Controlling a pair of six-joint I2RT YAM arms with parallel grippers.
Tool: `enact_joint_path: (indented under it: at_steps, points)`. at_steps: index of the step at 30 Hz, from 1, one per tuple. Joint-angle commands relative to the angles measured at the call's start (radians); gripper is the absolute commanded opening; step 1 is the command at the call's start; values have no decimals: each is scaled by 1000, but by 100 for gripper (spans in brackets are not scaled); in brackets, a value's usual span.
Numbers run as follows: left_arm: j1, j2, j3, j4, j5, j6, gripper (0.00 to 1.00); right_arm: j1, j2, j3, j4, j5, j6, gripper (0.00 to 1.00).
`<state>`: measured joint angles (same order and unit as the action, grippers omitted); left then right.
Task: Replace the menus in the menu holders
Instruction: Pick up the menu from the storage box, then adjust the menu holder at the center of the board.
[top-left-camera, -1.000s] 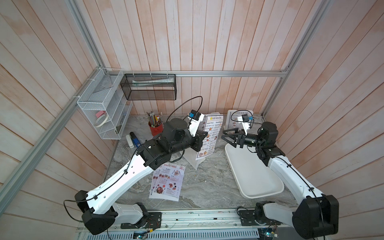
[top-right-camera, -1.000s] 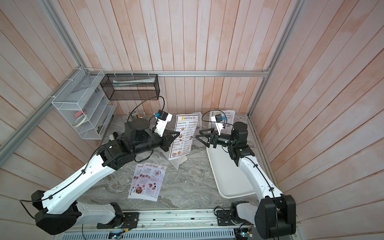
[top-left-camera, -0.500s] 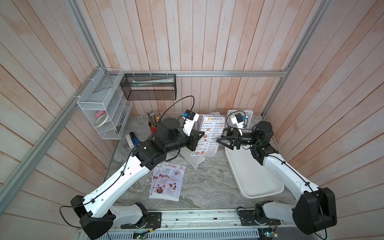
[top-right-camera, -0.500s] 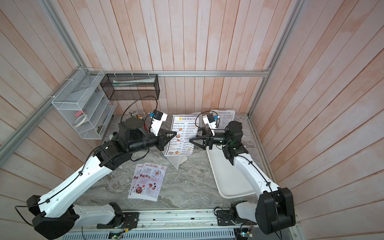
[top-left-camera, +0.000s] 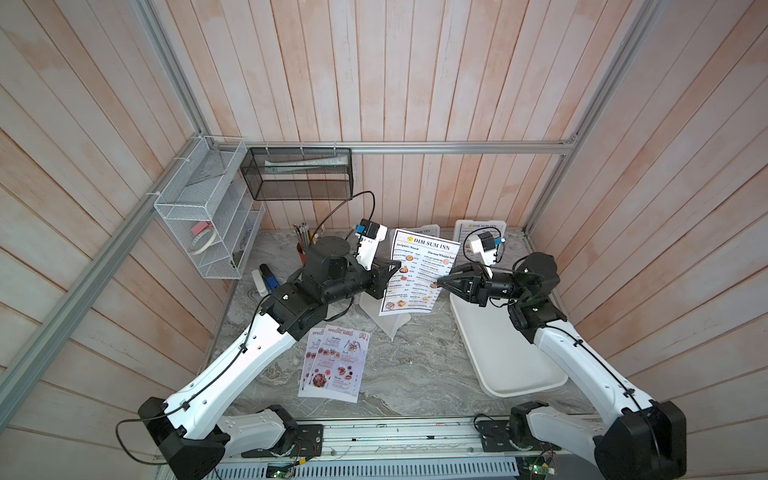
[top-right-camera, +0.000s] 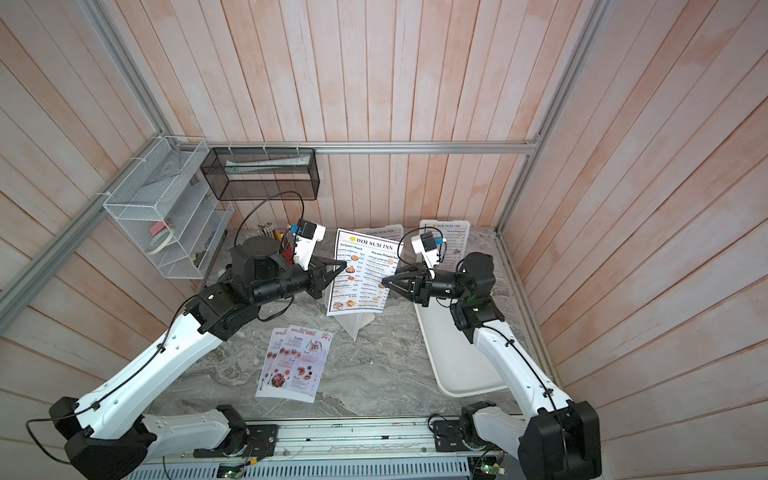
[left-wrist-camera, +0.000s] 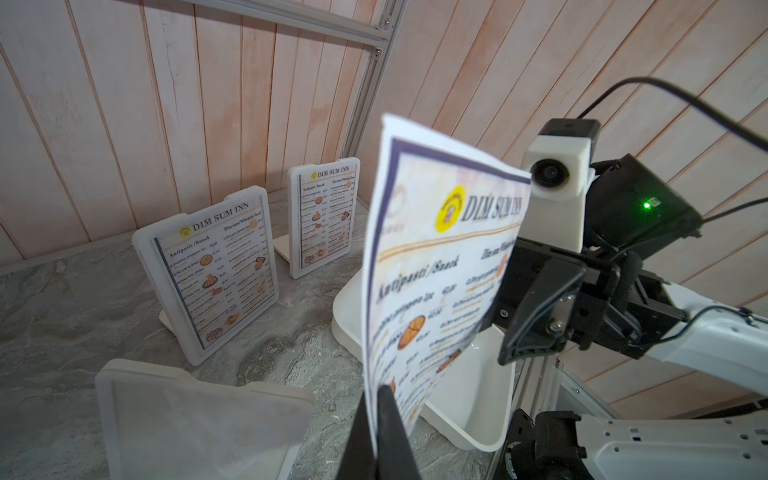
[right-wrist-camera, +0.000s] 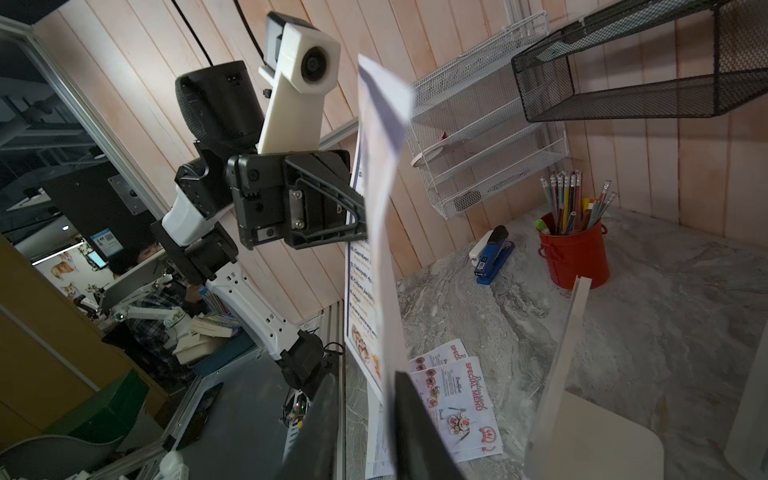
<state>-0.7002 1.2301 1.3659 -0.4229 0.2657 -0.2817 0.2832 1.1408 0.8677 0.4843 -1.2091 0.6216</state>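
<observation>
Dim Sum Inn menu (top-left-camera: 419, 272) hangs upright in the air over the bench (top-left-camera: 415, 374), between the two arms and near an empty menu holder (left-wrist-camera: 199, 419). On one side edge the left pincer (top-left-camera: 397, 265) is pressed together on the sheet. On the opposite edge the right pincer (top-left-camera: 441, 283) has one finger on each side of the paper, but I cannot tell whether it really pinches it.

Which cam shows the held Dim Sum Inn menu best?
Both top views: the held menu faces the camera, with almost the whole page showing. The left wrist view shows it slanted and blurred up close. The right wrist view shows it nearly edge-on.
</observation>
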Motion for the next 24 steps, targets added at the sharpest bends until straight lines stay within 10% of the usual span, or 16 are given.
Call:
enact_joint_path:
  at_steps: [1,10,24]
  points:
    - [7,15,-30,44,11,-20,5,18,-16,67,-154,125,-36,0]
    - [34,46,-60,-15,-253,-144,63,71,-34,191,-463,377,-132,0]
    - [243,38,-386,38,-327,-296,69,222,54,432,-734,705,-297,0]
